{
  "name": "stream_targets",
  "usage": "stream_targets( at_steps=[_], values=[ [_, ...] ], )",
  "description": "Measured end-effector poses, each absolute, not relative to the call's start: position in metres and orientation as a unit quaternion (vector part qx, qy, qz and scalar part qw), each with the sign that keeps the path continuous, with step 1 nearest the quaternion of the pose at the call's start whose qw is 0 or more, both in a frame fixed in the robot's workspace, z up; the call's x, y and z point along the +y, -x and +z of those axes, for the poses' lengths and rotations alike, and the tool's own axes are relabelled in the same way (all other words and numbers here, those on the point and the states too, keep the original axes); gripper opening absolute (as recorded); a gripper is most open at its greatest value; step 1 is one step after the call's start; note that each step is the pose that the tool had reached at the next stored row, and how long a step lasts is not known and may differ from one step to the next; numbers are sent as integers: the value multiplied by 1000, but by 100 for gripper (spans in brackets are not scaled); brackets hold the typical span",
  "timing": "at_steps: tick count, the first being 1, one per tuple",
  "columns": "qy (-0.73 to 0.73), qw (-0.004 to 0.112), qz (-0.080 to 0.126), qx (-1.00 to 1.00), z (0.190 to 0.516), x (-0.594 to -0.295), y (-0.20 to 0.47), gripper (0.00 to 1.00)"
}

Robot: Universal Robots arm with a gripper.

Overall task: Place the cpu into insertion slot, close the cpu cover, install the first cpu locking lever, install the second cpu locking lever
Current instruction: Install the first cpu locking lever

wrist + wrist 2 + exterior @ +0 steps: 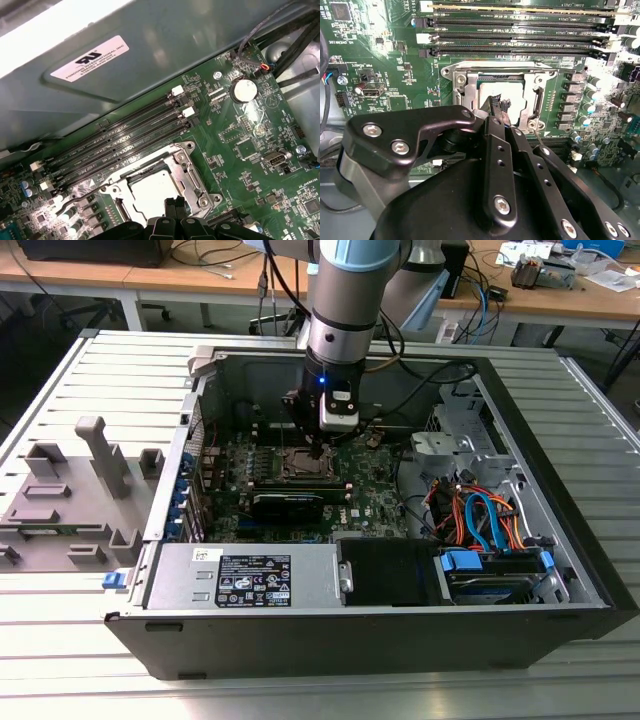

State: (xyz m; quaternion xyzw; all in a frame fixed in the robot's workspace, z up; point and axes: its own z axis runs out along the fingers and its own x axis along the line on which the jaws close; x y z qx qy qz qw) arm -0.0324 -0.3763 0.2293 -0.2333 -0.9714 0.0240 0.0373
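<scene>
Resting in the insertion slot [470,87], the cpu [487,97] under gripper [499,107].

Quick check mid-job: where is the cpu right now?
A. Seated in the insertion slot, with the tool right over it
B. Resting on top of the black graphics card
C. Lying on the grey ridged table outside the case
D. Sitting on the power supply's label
A: in both wrist views the cpu sits inside the silver-rimmed insertion slot, with the tool directly above its silvery top.

Open black computer case [560,540] on a ribbed metal tabletop [60,640], grey plastic fixture [70,490] at nine o'clock of it, orange and blue cables [480,515] at four o'clock inside, coin battery [243,90], four memory slots [120,142].
</scene>
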Motion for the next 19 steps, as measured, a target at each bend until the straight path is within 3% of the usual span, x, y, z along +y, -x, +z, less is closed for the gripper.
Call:
stream_targets(
  at_steps=[19],
  values=[
    [199, 37, 25, -979, 229, -376, 32, 11]
  ],
)
